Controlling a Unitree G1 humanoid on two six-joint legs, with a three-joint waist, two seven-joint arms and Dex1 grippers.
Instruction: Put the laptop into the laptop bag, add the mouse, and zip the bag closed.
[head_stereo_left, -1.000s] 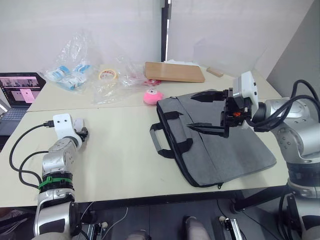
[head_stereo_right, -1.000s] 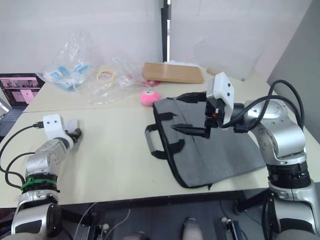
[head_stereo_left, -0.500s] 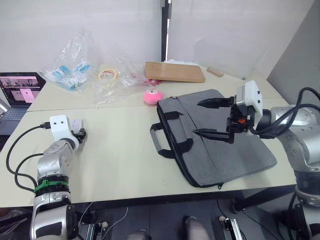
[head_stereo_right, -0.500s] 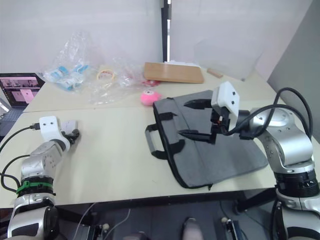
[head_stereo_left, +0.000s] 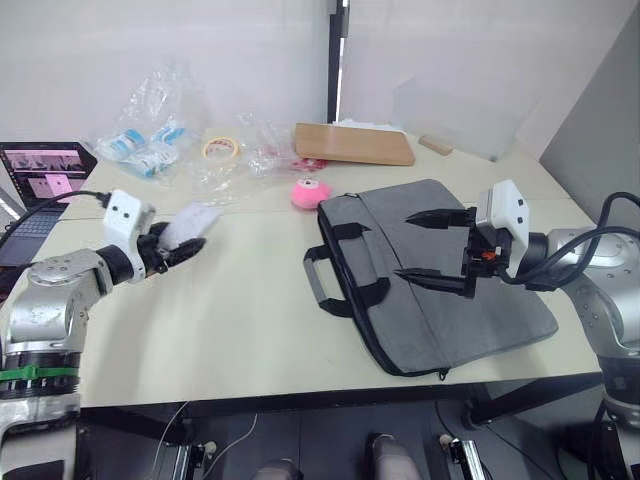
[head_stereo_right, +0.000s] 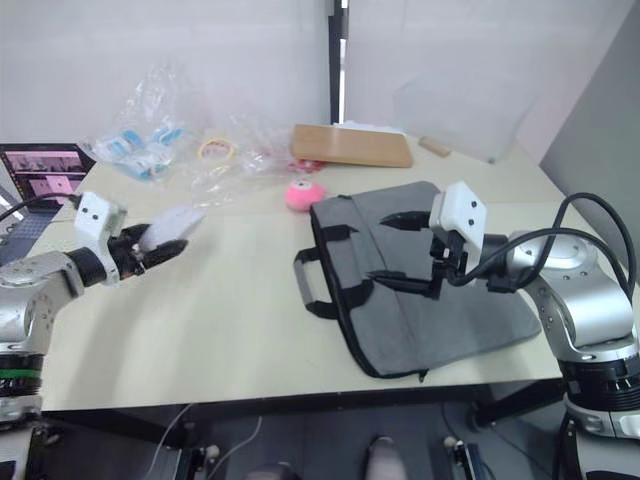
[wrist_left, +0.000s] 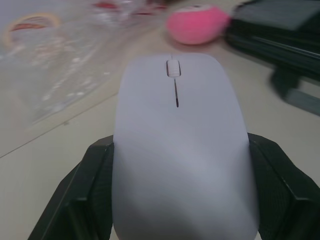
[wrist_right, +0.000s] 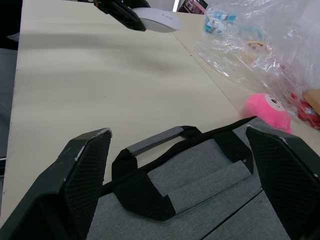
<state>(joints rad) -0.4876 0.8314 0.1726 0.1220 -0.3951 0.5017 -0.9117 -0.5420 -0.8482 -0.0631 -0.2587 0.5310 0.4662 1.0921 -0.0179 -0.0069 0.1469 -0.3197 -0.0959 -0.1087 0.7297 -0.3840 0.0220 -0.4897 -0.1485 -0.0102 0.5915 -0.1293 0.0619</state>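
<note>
**Mouse held aloft on the left, bag flat under the spread right claw**

The table carries the laptop bag, lying flat with its two black handles toward the table's middle. From these angles its zipper edge is hard to read, so whether it is open or closed cannot be told, nor what the bag holds.

The right gripper hangs over the bag's middle, fingers spread wide with nothing between them. Its wrist camera looks along those fingers at the handles just beyond and below the tips, a closeness the head views do not show so plainly.

The left gripper is raised above the table well apart from the bag, on the handle side, closed on the mouse. In the head views the mouse is a pale blur at the fingertips; the left wrist view shows it clearly, white with a scroll wheel, pinched between both black fingers, its rear end cut off by the frame.

The pink plush toy sits just beside the bag's far corner. Beyond it lie crumpled plastic bags, contents unclear.
</note>
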